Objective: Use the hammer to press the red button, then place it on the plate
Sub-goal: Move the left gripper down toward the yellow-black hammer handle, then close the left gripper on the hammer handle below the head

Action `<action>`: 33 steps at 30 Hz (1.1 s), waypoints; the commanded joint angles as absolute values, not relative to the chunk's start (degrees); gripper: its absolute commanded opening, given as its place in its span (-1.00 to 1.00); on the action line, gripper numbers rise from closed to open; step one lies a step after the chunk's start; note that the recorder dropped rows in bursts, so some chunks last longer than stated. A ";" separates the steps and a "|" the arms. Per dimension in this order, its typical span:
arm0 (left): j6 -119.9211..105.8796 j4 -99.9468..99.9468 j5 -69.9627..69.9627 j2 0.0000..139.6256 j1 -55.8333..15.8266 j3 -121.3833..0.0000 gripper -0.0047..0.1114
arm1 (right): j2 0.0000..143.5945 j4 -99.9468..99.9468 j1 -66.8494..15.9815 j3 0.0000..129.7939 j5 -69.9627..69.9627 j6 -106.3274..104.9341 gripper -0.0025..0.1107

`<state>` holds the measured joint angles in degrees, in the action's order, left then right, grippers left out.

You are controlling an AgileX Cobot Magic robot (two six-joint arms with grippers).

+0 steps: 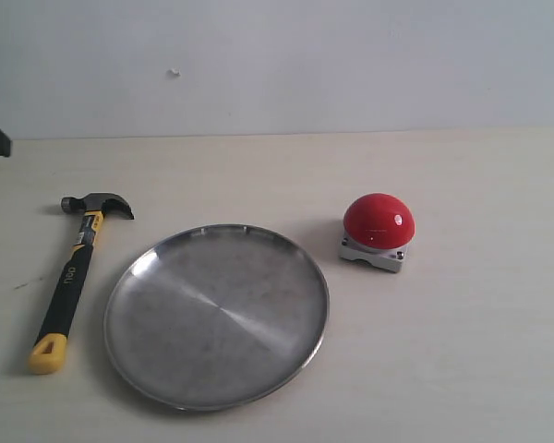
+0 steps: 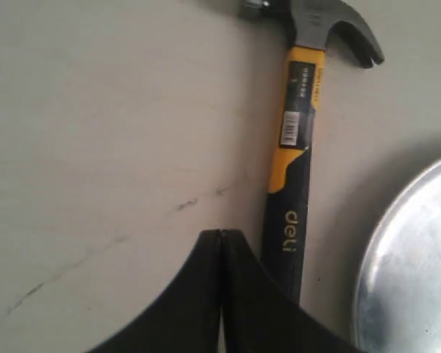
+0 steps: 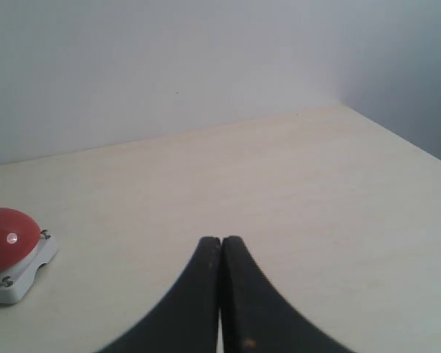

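While black-and-yellow-handled steel hammer lies ungrasped, left claw and right claw closed, empty; pickup step: left must open.

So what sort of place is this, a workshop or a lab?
Most likely a robot test bench: a bare pale table against a plain wall, holding only a hammer, a metal plate and a red button, laid out like props.

Items on pale bench, qty: 1 black-and-yellow claw hammer w/ dark steel head; 1 round shiny silver metal plate; 1 glossy red dome button, grey sq. base.
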<state>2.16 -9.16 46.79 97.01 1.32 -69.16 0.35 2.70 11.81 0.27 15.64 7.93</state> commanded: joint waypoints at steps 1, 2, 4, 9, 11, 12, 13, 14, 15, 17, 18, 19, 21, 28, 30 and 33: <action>2.08 -5.68 50.88 107.05 -6.17 -81.75 -0.82 | 0.00 2.87 12.20 0.00 15.13 7.75 -0.96; 2.31 -5.68 51.46 110.11 -7.79 -85.63 -0.69 | 0.00 2.87 12.20 0.00 15.13 7.75 -0.96; 6.45 -4.53 53.08 115.23 -9.37 -91.78 -0.41 | 0.00 2.87 12.20 0.00 15.13 7.75 -0.96; 7.02 0.66 58.01 124.86 -10.20 -99.95 0.18 | 0.00 2.87 12.20 0.00 15.13 7.75 -0.96; 6.29 0.66 54.98 126.34 -10.23 -99.95 0.20 | 0.00 2.87 12.20 0.00 15.13 7.75 -0.96; 6.29 0.66 54.57 126.92 -10.23 -99.95 0.20 | 0.00 2.87 12.20 0.00 15.13 7.75 -0.96; 6.29 0.66 54.57 127.55 -10.23 -99.95 0.20 | 0.00 2.87 12.20 0.00 15.13 7.75 -0.96; 6.17 0.66 54.45 128.15 -10.23 -99.95 0.20 | 0.00 2.87 12.20 0.00 15.13 7.75 -0.96; 6.17 0.66 54.21 128.63 -10.23 -99.95 0.20 | 0.00 2.87 12.20 0.00 15.13 7.75 -0.96; 6.04 0.66 53.36 129.58 -10.23 -99.95 0.20 | 0.00 2.87 12.20 0.00 15.13 7.75 -0.96; 5.50 0.83 53.00 129.95 -10.23 -99.95 0.20 | 0.00 2.87 12.20 0.00 15.13 7.75 -0.96; 4.97 0.81 52.46 130.20 -10.23 -99.95 0.20 | 0.00 2.87 12.20 0.00 15.13 7.75 -0.96; 4.47 0.81 51.55 130.71 -10.23 -99.95 0.20 | 0.00 2.87 12.20 0.00 15.13 7.75 -0.96; 4.22 0.88 52.19 133.20 -10.23 -101.00 0.20 | 0.00 2.87 12.20 0.00 15.13 7.75 -0.96; 4.22 0.88 52.19 133.67 -10.23 -101.00 0.20 | 0.00 2.87 12.20 0.00 15.13 7.75 -0.96; 4.22 0.88 52.71 134.04 -10.23 -101.00 0.20 | 0.00 2.87 12.20 0.00 15.13 7.75 -0.96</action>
